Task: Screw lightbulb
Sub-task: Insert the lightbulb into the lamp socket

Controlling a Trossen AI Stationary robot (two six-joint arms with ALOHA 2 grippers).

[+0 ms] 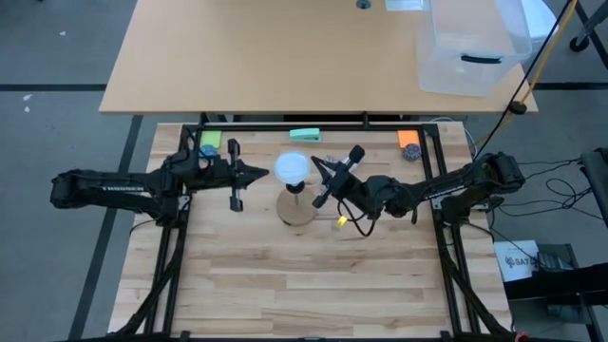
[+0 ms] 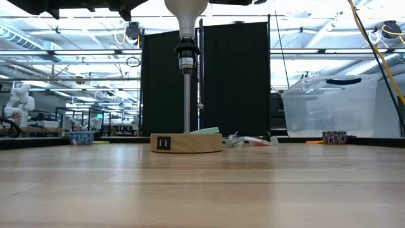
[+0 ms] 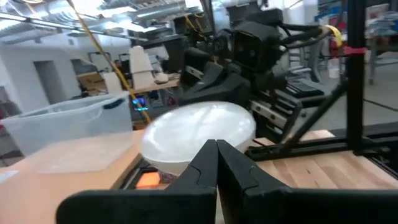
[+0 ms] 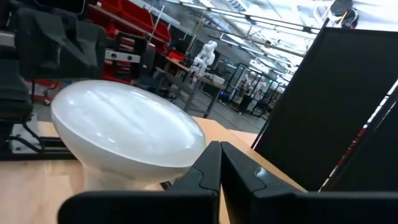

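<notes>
white frosted round lightbulb [image 1: 292,168] sits upright in the black socket atop a thin post on the round wooden base [image 1: 297,211], mid-table. left gripper [image 1: 263,174] pinched closed, empty, just beside the bulb. right gripper [image 1: 317,166] closed too, empty, just beside its other side.

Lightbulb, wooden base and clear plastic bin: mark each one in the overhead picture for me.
lightbulb [image 1: 291,168], high view, top of the frosted globe.
wooden base [image 1: 302,214], high view, visible edge of the round disc below the bulb.
clear plastic bin [image 1: 446,71], high view, its near wall on the far table.
</notes>
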